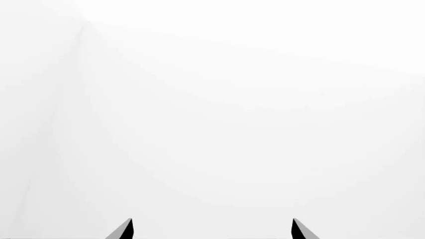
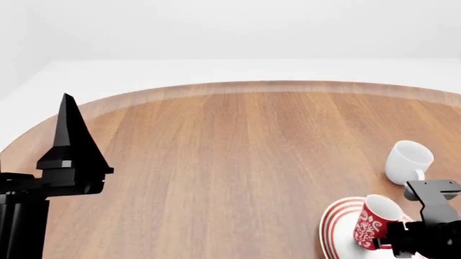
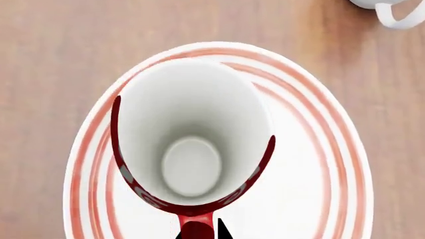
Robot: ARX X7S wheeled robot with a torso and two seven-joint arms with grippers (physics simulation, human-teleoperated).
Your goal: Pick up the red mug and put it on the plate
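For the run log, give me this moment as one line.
right gripper: shut on red mug handle | mug over plate | left gripper: open, idle

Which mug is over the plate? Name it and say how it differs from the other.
The red mug, patterned in white, held by the right pincer over the plate; the plain white mug sits on the table beyond.

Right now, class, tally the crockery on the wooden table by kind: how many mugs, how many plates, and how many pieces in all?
Mugs: 2, the red mug and the white mug
Plates: 1, the plate with red rings
Total: 3
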